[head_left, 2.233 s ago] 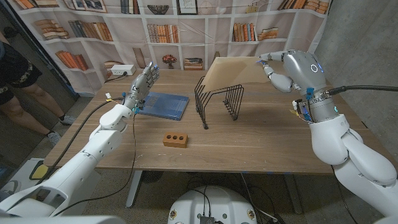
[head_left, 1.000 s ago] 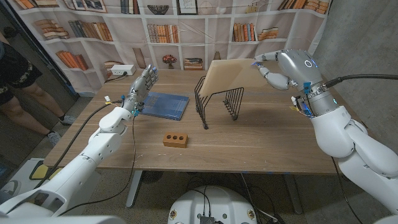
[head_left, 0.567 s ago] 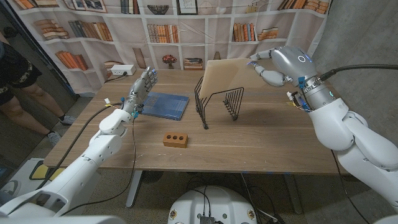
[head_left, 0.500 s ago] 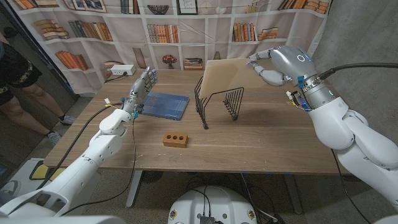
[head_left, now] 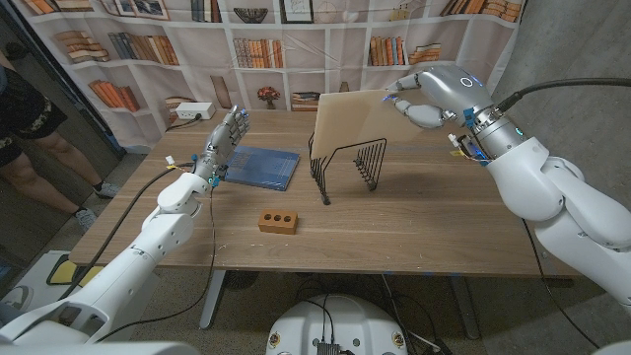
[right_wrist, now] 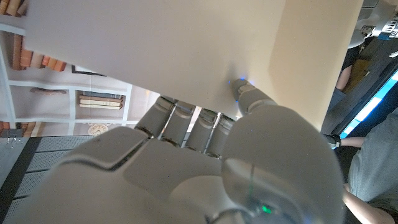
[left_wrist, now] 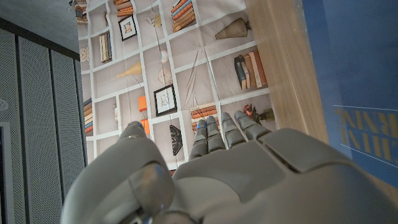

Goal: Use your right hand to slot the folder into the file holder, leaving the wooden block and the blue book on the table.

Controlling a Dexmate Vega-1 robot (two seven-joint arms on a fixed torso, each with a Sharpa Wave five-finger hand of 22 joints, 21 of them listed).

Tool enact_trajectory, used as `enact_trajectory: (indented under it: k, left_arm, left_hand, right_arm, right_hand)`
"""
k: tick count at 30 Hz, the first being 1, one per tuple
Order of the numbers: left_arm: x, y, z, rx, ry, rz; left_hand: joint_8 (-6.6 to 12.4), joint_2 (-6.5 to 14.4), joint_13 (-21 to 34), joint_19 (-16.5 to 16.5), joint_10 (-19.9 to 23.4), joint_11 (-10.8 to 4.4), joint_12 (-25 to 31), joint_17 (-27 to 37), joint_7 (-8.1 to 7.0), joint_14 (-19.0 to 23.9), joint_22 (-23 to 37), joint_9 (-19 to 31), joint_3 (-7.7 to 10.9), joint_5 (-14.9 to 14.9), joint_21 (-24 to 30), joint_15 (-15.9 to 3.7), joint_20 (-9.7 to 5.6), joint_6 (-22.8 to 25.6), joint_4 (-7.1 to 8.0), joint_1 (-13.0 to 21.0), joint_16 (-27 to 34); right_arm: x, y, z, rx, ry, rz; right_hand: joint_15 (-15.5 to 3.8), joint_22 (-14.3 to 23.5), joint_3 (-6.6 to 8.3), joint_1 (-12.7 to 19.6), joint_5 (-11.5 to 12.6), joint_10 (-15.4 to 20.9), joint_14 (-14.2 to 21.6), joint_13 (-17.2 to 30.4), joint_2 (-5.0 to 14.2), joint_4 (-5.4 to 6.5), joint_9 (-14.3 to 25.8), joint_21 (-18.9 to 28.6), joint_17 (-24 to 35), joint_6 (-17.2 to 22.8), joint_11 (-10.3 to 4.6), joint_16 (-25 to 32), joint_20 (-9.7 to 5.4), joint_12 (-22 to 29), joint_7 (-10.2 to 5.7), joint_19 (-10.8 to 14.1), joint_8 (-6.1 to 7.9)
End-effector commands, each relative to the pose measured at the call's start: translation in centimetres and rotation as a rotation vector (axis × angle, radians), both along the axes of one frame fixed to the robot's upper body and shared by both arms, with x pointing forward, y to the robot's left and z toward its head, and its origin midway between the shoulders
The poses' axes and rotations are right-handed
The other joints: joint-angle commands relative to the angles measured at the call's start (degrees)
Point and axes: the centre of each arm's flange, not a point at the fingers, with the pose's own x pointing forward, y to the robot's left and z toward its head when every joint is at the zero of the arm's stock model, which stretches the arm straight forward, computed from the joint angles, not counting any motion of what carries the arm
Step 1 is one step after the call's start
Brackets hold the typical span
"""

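Observation:
A tan folder (head_left: pixel 347 120) stands tilted over the black wire file holder (head_left: pixel 345 160) at mid-table, its lower edge down among the wires. My right hand (head_left: pixel 422 98) pinches the folder's upper right corner; in the right wrist view the fingers (right_wrist: pixel 186 124) press against the pale folder (right_wrist: pixel 155 43). The blue book (head_left: pixel 258 167) lies flat left of the holder, also seen as the blue book (left_wrist: pixel 354 81) in the left wrist view. A small wooden block (head_left: pixel 278 220) with three holes sits nearer the front edge. My left hand (head_left: pixel 223 138) is raised beside the book, fingers straight, holding nothing.
A bookshelf-print backdrop (head_left: pixel 296 39) hangs behind the table. A white power strip (head_left: pixel 192 111) lies at the far left corner. A person (head_left: pixel 25 108) stands at the left edge. A cable (head_left: pixel 148 192) trails across the table's left side.
My right hand has moved left with the folder, swinging it from a low slant to more upright over the holder. The left hand, book and block have stayed put.

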Motion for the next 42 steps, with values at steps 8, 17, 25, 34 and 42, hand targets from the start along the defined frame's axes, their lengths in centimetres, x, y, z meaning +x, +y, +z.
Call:
enact_trajectory:
  k: [8,17,25,34,42]
  left_arm:
    - [-0.6,0.5,1.5,0.025,-0.022,0.016]
    - [-0.8,0.1,2.5,0.043,-0.045,0.006]
    - [-0.9,0.0,2.5,0.043,-0.044,0.009]
    - [-1.1,-0.1,2.1,0.033,-0.043,0.013]
    - [-1.5,-0.1,1.9,0.026,-0.044,0.019]
  left_hand:
    - [-0.29,-0.15,0.33,0.4,0.21,-0.08,-0.06,0.27,0.04,0.69,0.19,0.27,-0.22,-0.11,-0.15,-0.04,-0.05,0.43,0.14,0.15,-0.15]
    - [-0.28,-0.14,0.33,0.39,0.23,-0.1,-0.05,0.27,0.03,0.64,0.19,0.27,-0.23,-0.11,-0.16,-0.08,-0.03,0.46,0.15,0.16,-0.17]
    - [-0.28,-0.12,0.33,0.39,0.25,-0.13,-0.05,0.27,0.0,0.62,0.19,0.27,-0.25,-0.11,-0.16,-0.07,-0.01,0.47,0.16,0.17,-0.18]
    - [-0.26,-0.12,0.33,0.38,0.22,-0.2,-0.06,0.27,0.05,0.66,0.19,0.27,-0.27,-0.11,-0.16,-0.02,0.02,0.51,0.17,0.19,-0.17]
    - [-0.28,-0.13,0.33,0.42,0.25,-0.16,-0.05,0.27,-0.01,0.68,0.19,0.27,-0.3,-0.11,-0.15,-0.02,0.03,0.48,0.18,0.2,-0.16]
  right_arm:
    - [1.8,1.8,1.7,-0.093,0.091,-0.066]
    - [2.3,3.1,2.2,-0.149,0.123,-0.06]
    - [3.8,3.4,2.8,-0.151,0.185,-0.051]
    - [4.9,3.3,3.4,-0.153,0.223,-0.047]
    - [5.6,3.1,3.4,-0.153,0.264,-0.043]
  right_hand:
    - [-6.25,0.02,0.16,-0.44,0.45,0.64,-0.11,0.35,0.34,-0.48,0.09,0.33,0.24,1.76,0.22,0.08,-8.46,0.31,-0.77,-0.17,0.05]
    - [-6.26,0.0,0.25,-0.59,0.49,0.53,-0.24,0.38,0.28,-0.67,0.04,0.38,0.23,1.84,0.34,0.0,-8.47,0.27,-0.61,-0.17,-0.06]
    - [-6.24,-0.01,0.32,-0.76,0.52,0.49,-0.29,0.41,0.33,-0.76,-0.01,0.41,0.25,1.76,0.25,-0.02,-8.47,0.25,-0.66,-0.21,-0.24]
    - [-6.21,-0.03,0.38,-1.02,0.54,0.41,-0.41,0.4,0.34,-0.85,-0.07,0.42,0.27,1.92,0.27,-0.07,-8.45,0.2,-0.67,-0.3,-0.35]
    - [-6.25,-0.05,0.5,-1.15,0.58,0.4,-0.5,0.4,0.38,-1.02,-0.11,0.44,0.29,1.91,0.41,-0.11,-8.45,0.19,-0.66,-0.34,-0.5]
